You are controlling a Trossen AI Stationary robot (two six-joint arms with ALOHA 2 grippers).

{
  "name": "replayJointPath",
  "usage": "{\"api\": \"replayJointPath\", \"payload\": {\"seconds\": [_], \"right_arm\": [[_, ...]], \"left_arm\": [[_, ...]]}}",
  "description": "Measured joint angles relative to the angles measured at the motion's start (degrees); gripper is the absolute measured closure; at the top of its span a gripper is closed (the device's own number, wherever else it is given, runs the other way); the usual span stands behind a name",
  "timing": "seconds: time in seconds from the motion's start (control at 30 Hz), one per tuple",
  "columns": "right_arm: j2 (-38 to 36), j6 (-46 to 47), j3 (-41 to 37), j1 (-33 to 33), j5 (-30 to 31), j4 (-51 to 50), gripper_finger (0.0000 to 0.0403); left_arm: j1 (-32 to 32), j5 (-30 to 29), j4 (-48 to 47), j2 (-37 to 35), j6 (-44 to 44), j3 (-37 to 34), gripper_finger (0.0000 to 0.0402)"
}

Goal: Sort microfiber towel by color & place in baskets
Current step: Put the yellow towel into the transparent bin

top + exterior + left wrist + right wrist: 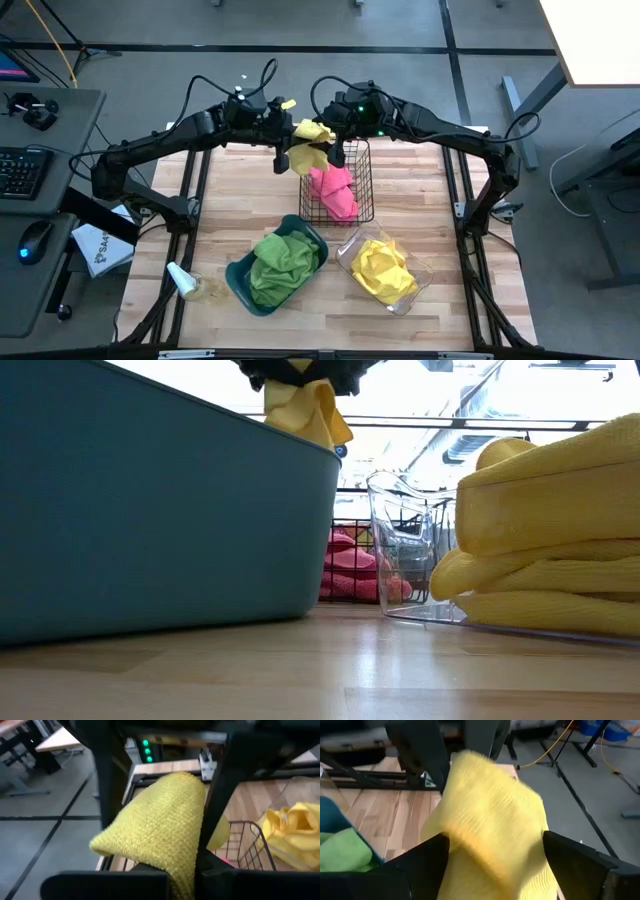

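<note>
While left gripper [291,140] pinches yellow towel [312,131], right gripper [335,135] gapes

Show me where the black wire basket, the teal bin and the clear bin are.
black wire basket [362,180]: high view, right wall.
teal bin [238,277]: high view, left rim.
clear bin [346,250]: high view, near corner.

No text or label can be read.

grey floor [130,25] with dark seams, a desk [40,190] with keyboard [20,170] and mouse [35,240] beside it.
</note>
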Motion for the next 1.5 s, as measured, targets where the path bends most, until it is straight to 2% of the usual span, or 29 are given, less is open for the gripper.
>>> {"api": "replayJointPath", "payload": {"seconds": [0.07,0.13,0.23,0.3,0.33,0.37,0.5,0.63,0.73,0.9,1.1,1.2,1.3,1.4,1.5], "right_arm": [[0.0,0.05,0.0,0.02,0.0,-0.76,0.0106],[0.0,0.07,0.0,0.27,0.04,-1.0,0.0144],[0.0,0.09,0.0,0.83,0.09,-1.05,0.0244],[0.0,0.11,0.0,1.15,0.13,-1.31,0.0335],[0.0,0.09,0.0,1.2,0.66,-1.26,0.0367],[0.0,0.12,0.0,1.18,0.7,-1.15,0.0381],[-0.15,1.62,0.85,0.58,1.05,-3.94,0.0385],[-1.36,1.76,3.97,-1.1,1.26,-14.04,0.0394],[-3.61,3.27,4.94,-2.48,1.94,-23.14,0.0398],[-7.79,10.99,4.94,-1.48,-2.8,-36.87,0.0399],[-11.27,24.1,4.86,9.9,-5.48,-44.04,0.04],[-13.4,32.94,0.53,17.74,-3.38,-43.76,0.04],[-16.28,45.28,-8.47,25.29,-0.86,-40.73,0.0401],[-19.88,58.79,-19.9,31.54,-0.48,-30.6,0.0401],[-22.02,70.54,-29.28,34.92,2.47,-19.07,0.0402]], "left_arm": [[-0.15,-0.26,1.08,-0.1,-0.63,0.0,0.0394],[-0.15,-0.18,1.63,-0.15,-0.69,0.01,0.0382],[-0.15,-0.14,1.7,-0.15,-0.07,0.02,0.0355],[-0.15,-0.14,2.04,-0.16,-0.07,0.02,0.0332],[-0.15,0.16,2.07,-0.47,-0.05,0.02,0.032],[-0.05,0.12,1.97,-0.73,-0.05,0.02,0.0308],[0.79,-0.73,0.92,-2.7,0.76,0.03,0.0262],[3.22,-8.18,-6.16,-6.33,4.25,0.07,0.0228],[7.15,-10.49,-10.21,-9.06,1.83,-0.69,0.0215],[14.84,-2.95,-6.59,-13.39,-5.49,-6.33,0.0211],[18.98,4.23,5.79,-15.23,-12.17,-14.27,0.0213],[19.15,4.93,10.12,-15.04,-13.56,-16.16,0.0213],[19.1,4.95,11.45,-14.51,-13.52,-16.33,0.0213],[19.08,5.29,12.74,-14.49,-12.8,-16.33,0.0213],[19.1,5.32,13.86,-14.47,-10.78,-16.33,0.0213]]}}
